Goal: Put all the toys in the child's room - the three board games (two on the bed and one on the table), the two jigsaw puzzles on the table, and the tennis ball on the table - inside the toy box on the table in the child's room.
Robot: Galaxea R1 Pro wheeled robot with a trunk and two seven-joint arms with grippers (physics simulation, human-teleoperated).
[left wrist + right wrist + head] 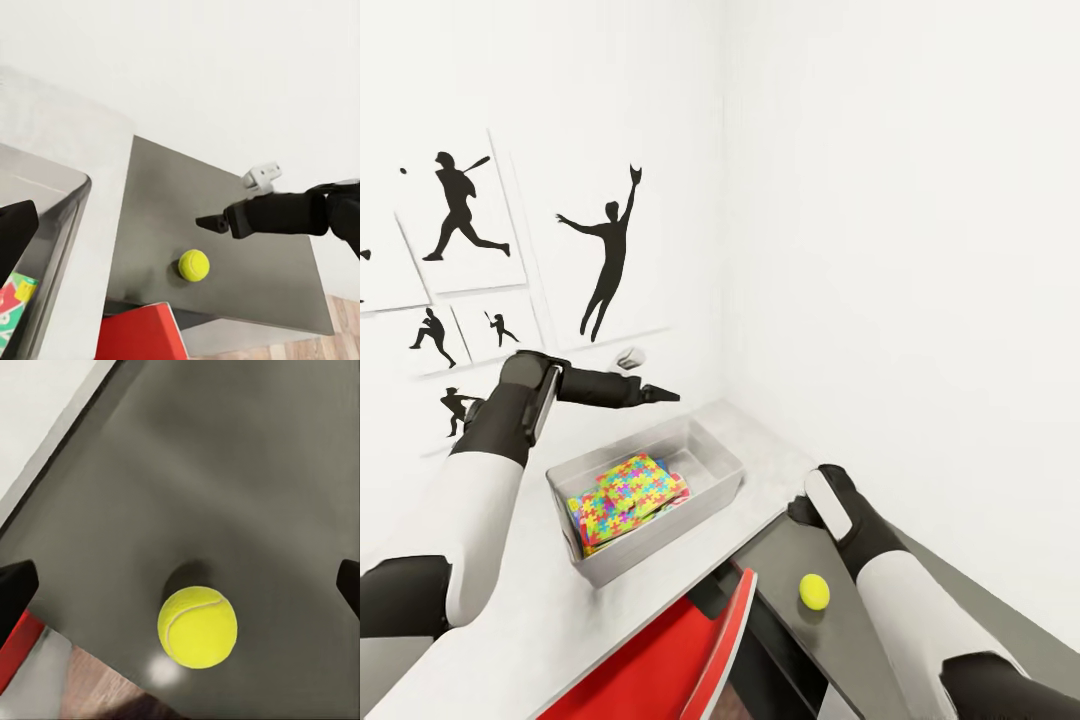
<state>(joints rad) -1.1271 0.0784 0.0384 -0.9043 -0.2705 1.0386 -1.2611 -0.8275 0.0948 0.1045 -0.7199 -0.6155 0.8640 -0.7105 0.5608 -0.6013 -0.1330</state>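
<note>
Jigsaw puzzles [628, 496], bright sheets of yellow, pink, blue and orange pieces, lie stacked inside the light-grey rectangular toy box [712, 492] on the pale table [560, 620]. Nearby, the small fuzzy yellow-green tennis ball [197, 626] rests on the dark grey surface [247, 495], between the wide-open, empty right gripper's [180, 585] fingertips. The left gripper [660, 393] hovers above the box; its opening cannot be judged.

Both arms [485, 490] wear glossy white shells — matte black joints, slim black fingers [214, 222].

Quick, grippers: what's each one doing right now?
Left gripper: empty above the toy box; open or shut cannot be told.
Right gripper: open, empty, over the tennis ball.
</note>
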